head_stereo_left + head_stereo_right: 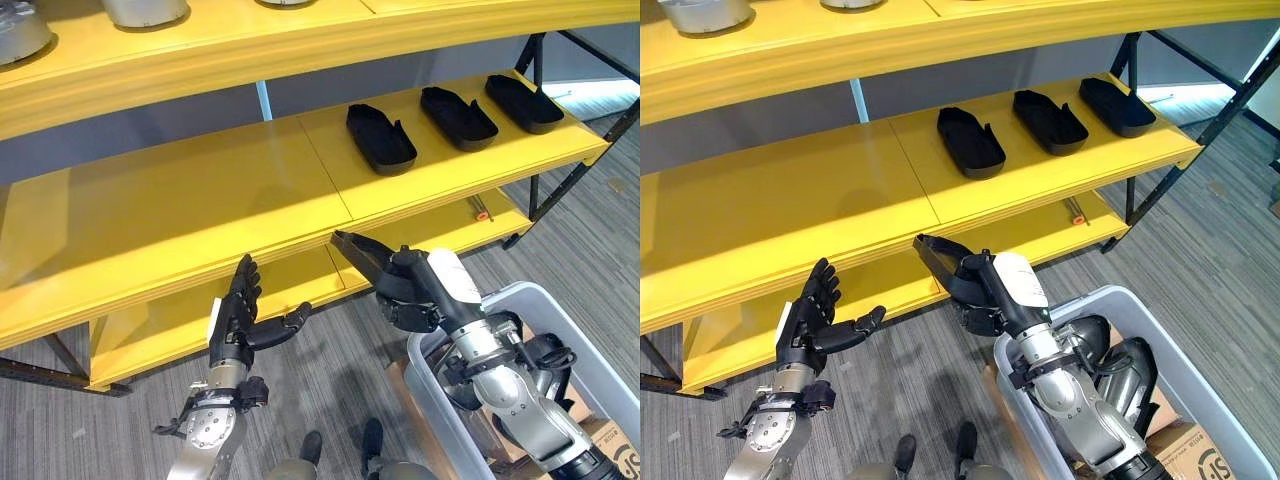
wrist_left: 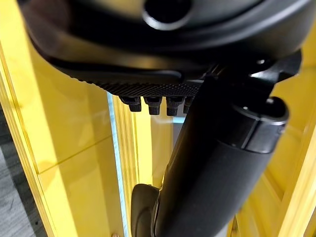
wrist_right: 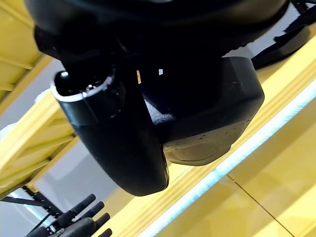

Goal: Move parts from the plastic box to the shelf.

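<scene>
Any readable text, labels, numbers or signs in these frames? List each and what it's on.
Cardboard box at the lower right: a dark printed mark, cut off at the picture's edge, not readable.
Yellow shelf, black parts lying on it, black part held in the right robot hand: no print visible.

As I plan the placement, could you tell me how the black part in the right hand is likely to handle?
The black part keeps its shape past the right hand, so it is probably stiff. Its thin shell suggests lightness. Matching parts on the shelf lie flat, so it likely won't roll.
</scene>
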Controlling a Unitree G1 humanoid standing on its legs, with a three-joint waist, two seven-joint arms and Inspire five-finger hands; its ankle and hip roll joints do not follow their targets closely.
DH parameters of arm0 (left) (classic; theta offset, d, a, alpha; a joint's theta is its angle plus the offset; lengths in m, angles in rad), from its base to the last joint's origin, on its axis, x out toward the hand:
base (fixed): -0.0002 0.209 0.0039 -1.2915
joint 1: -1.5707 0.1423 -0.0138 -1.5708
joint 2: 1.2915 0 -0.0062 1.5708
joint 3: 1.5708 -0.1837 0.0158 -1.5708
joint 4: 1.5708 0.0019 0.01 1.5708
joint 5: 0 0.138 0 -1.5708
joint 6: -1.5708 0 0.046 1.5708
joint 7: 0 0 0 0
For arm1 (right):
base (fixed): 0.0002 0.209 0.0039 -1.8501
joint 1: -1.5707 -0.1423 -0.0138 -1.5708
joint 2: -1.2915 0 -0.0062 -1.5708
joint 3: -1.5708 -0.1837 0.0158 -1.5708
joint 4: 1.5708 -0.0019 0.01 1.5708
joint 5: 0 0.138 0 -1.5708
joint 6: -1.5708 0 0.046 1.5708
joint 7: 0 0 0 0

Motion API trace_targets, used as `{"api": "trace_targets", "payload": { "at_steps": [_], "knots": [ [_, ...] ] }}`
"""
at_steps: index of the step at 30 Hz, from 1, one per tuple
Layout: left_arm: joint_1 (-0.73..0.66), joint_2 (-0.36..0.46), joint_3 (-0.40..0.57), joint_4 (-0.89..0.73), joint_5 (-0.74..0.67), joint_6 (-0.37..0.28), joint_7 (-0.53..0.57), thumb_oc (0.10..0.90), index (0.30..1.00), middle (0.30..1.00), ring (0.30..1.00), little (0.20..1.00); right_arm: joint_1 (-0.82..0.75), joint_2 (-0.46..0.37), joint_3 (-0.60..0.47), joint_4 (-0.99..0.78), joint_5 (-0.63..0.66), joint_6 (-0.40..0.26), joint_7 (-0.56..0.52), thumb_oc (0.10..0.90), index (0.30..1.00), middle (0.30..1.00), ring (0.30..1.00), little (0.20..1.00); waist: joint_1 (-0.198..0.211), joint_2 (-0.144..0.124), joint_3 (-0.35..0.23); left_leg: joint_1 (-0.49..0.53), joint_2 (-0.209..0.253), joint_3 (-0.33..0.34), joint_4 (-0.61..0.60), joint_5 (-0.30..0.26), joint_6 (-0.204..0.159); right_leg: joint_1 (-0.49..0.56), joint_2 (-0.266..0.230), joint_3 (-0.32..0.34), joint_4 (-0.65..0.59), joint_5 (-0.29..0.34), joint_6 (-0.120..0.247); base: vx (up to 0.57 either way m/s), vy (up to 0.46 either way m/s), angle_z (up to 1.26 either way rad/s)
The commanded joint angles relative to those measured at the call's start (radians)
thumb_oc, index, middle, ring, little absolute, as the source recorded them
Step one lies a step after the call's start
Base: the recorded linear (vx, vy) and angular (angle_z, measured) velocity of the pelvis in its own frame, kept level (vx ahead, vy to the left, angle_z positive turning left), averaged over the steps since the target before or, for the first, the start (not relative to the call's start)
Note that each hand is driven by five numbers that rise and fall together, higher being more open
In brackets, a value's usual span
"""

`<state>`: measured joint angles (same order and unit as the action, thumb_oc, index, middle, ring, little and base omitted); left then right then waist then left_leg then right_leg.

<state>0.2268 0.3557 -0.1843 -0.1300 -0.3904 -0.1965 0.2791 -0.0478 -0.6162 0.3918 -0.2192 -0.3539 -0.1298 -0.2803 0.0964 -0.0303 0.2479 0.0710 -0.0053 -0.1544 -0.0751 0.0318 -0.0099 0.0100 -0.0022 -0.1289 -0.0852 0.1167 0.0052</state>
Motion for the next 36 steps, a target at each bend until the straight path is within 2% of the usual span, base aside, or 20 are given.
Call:
{"api": "trace_targets", "payload": {
  "at_steps": [1, 2, 3, 5, 7, 8, 9, 10, 11, 13, 14, 16, 18, 19, 20, 25, 28, 31, 33, 36],
  "knots": [
    [0.002, 0.049, 0.084, -0.142, 0.045, -0.099, 0.035, 0.9, 1.0, 1.0, 1.0, 1.0, -0.135, 0.008, -0.036, -0.119, -0.033, -0.101, -0.151, 0.4, 0.3, 0.3, 0.3, 0.3, 0.025, -0.036, -0.076, -0.057, -0.045, 0.191, 0.2, -0.099, 0.049, 0.046, -0.065, -0.059, 0.07, -0.079, 0.039, 0.0, -0.145, 0.18],
    [-0.01, 0.053, 0.087, -0.135, 0.048, -0.099, 0.03, 0.9, 1.0, 1.0, 1.0, 1.0, -0.142, 0.009, -0.039, -0.117, -0.039, -0.093, -0.162, 0.4, 0.3, 0.3, 0.3, 0.3, 0.019, -0.032, -0.07, -0.079, -0.032, 0.241, 0.249, -0.105, 0.042, 0.042, -0.076, -0.084, 0.084, -0.084, 0.036, -0.04, -0.138, 0.53],
    [-0.044, 0.061, 0.092, -0.114, 0.043, -0.098, 0.021, 0.9, 1.0, 1.0, 1.0, 1.0, -0.163, 0.01, -0.042, -0.11, -0.042, -0.078, -0.173, 0.4, 0.3, 0.3, 0.3, 0.3, 0.006, -0.022, -0.058, -0.122, 0.026, 0.314, 0.316, -0.065, 0.017, 0.034, -0.093, -0.131, 0.114, -0.098, 0.028, -0.03, -0.06, 0.88],
    [-0.081, 0.058, 0.094, -0.094, 0.036, -0.101, 0.013, 0.9, 1.0, 1.0, 1.0, 1.0, -0.18, 0.015, -0.044, -0.092, -0.046, -0.069, -0.179, 0.4, 0.3, 0.3, 0.3, 0.3, -0.01, -0.001, -0.053, -0.137, 0.11, 0.366, 0.278, 0.004, -0.021, 0.036, -0.1, -0.169, 0.143, -0.121, 0.023, 0.04, 0.049, 1.2],
    [-0.095, 0.054, 0.098, -0.092, 0.035, -0.096, 0.014, 0.9, 1.0, 1.0, 1.0, 1.0, -0.19, 0.019, -0.045, -0.08, -0.048, -0.066, -0.169, 0.4, 0.3, 0.3, 0.3, 0.3, -0.016, 0.018, -0.055, -0.124, 0.163, 0.386, 0.207, 0.074, -0.049, 0.054, -0.106, -0.192, 0.151, -0.137, 0.021, 0.09, 0.099, 1.17],
    [-0.094, 0.054, 0.098, -0.093, 0.035, -0.096, 0.015, 0.9, 1.0, 1.0, 1.0, 1.0, -0.19, 0.019, -0.045, -0.08, -0.048, -0.066, -0.169, 0.4, 0.3, 0.3, 0.3, 0.3, -0.017, 0.018, -0.051, -0.117, 0.163, 0.385, 0.205, 0.072, -0.05, 0.06, -0.107, -0.192, 0.153, -0.141, 0.021, 0.15, 0.166, 0.91],
    [-0.096, 0.05, 0.105, -0.095, 0.048, -0.094, 0.036, 0.9, 1.0, 1.0, 1.0, 1.0, -0.193, 0.019, -0.044, -0.076, -0.056, -0.065, -0.154, 0.4, 0.3, 0.3, 0.3, 0.3, -0.014, 0.036, -0.06, -0.123, 0.222, 0.39, 0.126, 0.162, -0.08, 0.083, -0.119, -0.209, 0.153, -0.15, 0.024, 0.21, 0.275, 0.62],
    [-0.09, 0.044, 0.112, -0.096, 0.065, -0.092, 0.049, 0.9, 1.0, 1.0, 1.0, 1.0, -0.183, 0.015, -0.041, -0.082, -0.068, -0.059, -0.148, 0.4, 0.3, 0.3, 0.3, 0.3, -0.016, 0.038, -0.06, -0.128, 0.26, 0.397, 0.085, 0.218, -0.097, 0.105, -0.138, -0.22, 0.155, -0.158, 0.024, 0.3, 0.425, 0.45],
    [-0.09, 0.04, 0.123, -0.094, 0.063, -0.093, 0.078, 0.9, 1.0, 1.0, 1.0, 1.0, -0.177, 0.012, -0.036, -0.082, -0.072, -0.042, -0.152, 0.4, 0.3, 0.3, 0.3, 0.3, -0.02, 0.034, -0.059, -0.137, 0.29, 0.417, 0.066, 0.248, -0.109, 0.127, -0.163, -0.23, 0.16, -0.166, 0.024, 0.3, 0.384, 0.28],
    [-0.097, 0.031, 0.148, -0.073, 0.062, -0.106, 0.098, 0.9, 1.0, 1.0, 1.0, 1.0, -0.164, 0.014, -0.038, -0.083, -0.069, -0.02, -0.151, 0.4, 0.3, 0.3, 0.3, 0.3, -0.035, 0.031, -0.063, -0.132, 0.312, 0.455, 0.07, 0.244, -0.129, 0.151, -0.19, -0.246, 0.181, -0.196, 0.029, 0.25, 0.313, 0.21],
    [-0.104, 0.031, 0.163, -0.059, 0.068, -0.13, 0.115, 0.9, 1.0, 1.0, 1.0, 1.0, -0.147, 0.013, -0.047, -0.081, -0.062, -0.024, -0.151, 0.4, 0.3, 0.3, 0.3, 0.3, -0.048, 0.037, -0.071, -0.115, 0.313, 0.486, 0.056, 0.228, -0.13, 0.151, -0.196, -0.261, 0.195, -0.204, 0.032, 0.15, 0.267, 0.22],
    [-0.101, 0.031, 0.172, -0.052, 0.072, -0.146, 0.126, 0.9, 1.0, 1.0, 1.0, 1.0, -0.118, 0.012, -0.06, -0.082, -0.059, -0.038, -0.153, 0.4, 0.3, 0.3, 0.3, 0.3, -0.056, 0.041, -0.076, -0.096, 0.311, 0.493, 0.036, 0.225, -0.136, 0.153, -0.203, -0.26, 0.217, -0.22, 0.037, 0.18, 0.279, 0.05],
    [-0.097, 0.029, 0.186, -0.042, 0.073, -0.124, 0.106, 0.9, 1.0, 1.0, 1.0, 1.0, -0.069, 0.014, -0.077, -0.067, -0.045, -0.063, -0.15, 0.4, 0.3, 0.3, 0.3, 0.3, -0.071, 0.052, -0.084, -0.078, 0.308, 0.498, 0.029, 0.232, -0.145, 0.158, -0.195, -0.252, 0.233, -0.23, 0.038, 0.25, 0.364, 0.08],
    [-0.101, 0.027, 0.185, -0.036, 0.075, -0.116, 0.103, 0.9, 1.0, 1.0, 1.0, 1.0, -0.061, 0.017, -0.081, -0.067, -0.043, -0.062, -0.146, 0.4, 0.3, 0.3, 0.3, 0.3, -0.074, 0.053, -0.086, -0.074, 0.295, 0.491, 0.03, 0.22, -0.14, 0.16, -0.194, -0.245, 0.229, -0.226, 0.04, 0.13, 0.272, 0.13],
    [-0.107, 0.023, 0.186, -0.031, 0.072, -0.109, 0.089, 0.9, 1.0, 1.0, 1.0, 1.0, -0.046, 0.019, -0.091, -0.071, -0.039, -0.065, -0.145, 0.4, 0.3, 0.3, 0.3, 0.3, -0.073, 0.055, -0.09, -0.077, 0.282, 0.497, 0.035, 0.208, -0.119, 0.163, -0.189, -0.25, 0.208, -0.202, 0.041, 0.09, 0.22, 0.08],
    [-0.068, 0.024, 0.195, -0.056, 0.063, -0.07, 0.007, 0.9, 1.0, 1.0, 1.0, 1.0, 0.019, 0.039, -0.14, -0.108, -0.045, -0.062, -0.14, 0.4, 0.3, 0.3, 0.3, 0.3, -0.065, 0.033, -0.116, -0.025, 0.195, 0.462, 0.004, 0.116, -0.083, 0.154, -0.207, -0.237, 0.109, -0.109, 0.086, 0.15, 0.285, -0.02],
    [-0.025, 0.024, 0.195, -0.071, 0.065, -0.069, -0.052, 0.9, 1.0, 1.0, 1.0, 1.0, 0.01, 0.056, -0.147, -0.109, -0.056, -0.028, -0.162, 0.4, 0.3, 0.3, 0.3, 0.3, -0.046, 0.021, -0.127, -0.005, 0.171, 0.461, -0.006, 0.08, -0.071, 0.144, -0.213, -0.252, 0.071, -0.078, 0.105, 0.08, 0.17, -0.1],
    [-0.005, 0.037, 0.195, -0.085, 0.047, -0.074, -0.097, 0.9, 1.0, 1.0, 1.0, 1.0, -0.001, 0.06, -0.17, -0.111, -0.07, 0.006, -0.18, 0.4, 0.3, 0.3, 0.3, 0.3, -0.033, 0.006, -0.131, 0.0, 0.16, 0.482, -0.01, 0.057, -0.06, 0.138, -0.213, -0.27, 0.063, -0.075, 0.112, 0.02, 0.128, -0.05],
    [-0.014, 0.046, 0.189, -0.088, 0.019, -0.063, -0.131, 0.9, 1.0, 1.0, 1.0, 1.0, -0.014, 0.052, -0.184, -0.103, -0.064, 0.028, -0.198, 0.4, 0.3, 0.3, 0.3, 0.3, -0.027, -0.003, -0.128, -0.011, 0.155, 0.496, -0.005, 0.051, -0.049, 0.132, -0.208, -0.28, 0.096, -0.097, 0.109, -0.01, 0.122, -0.01],
    [-0.034, 0.062, 0.176, -0.084, 0.001, -0.052, -0.164, 0.9, 1.0, 1.0, 1.0, 1.0, -0.036, 0.053, -0.197, -0.093, -0.072, 0.033, -0.225, 0.4, 0.3, 0.3, 0.3, 0.3, -0.034, -0.007, -0.101, -0.005, 0.15, 0.501, 0.007, 0.044, -0.018, 0.052, -0.227, -0.265, 0.25, -0.119, 0.113, -0.01, -0.009, -0.02]
  ]
}}
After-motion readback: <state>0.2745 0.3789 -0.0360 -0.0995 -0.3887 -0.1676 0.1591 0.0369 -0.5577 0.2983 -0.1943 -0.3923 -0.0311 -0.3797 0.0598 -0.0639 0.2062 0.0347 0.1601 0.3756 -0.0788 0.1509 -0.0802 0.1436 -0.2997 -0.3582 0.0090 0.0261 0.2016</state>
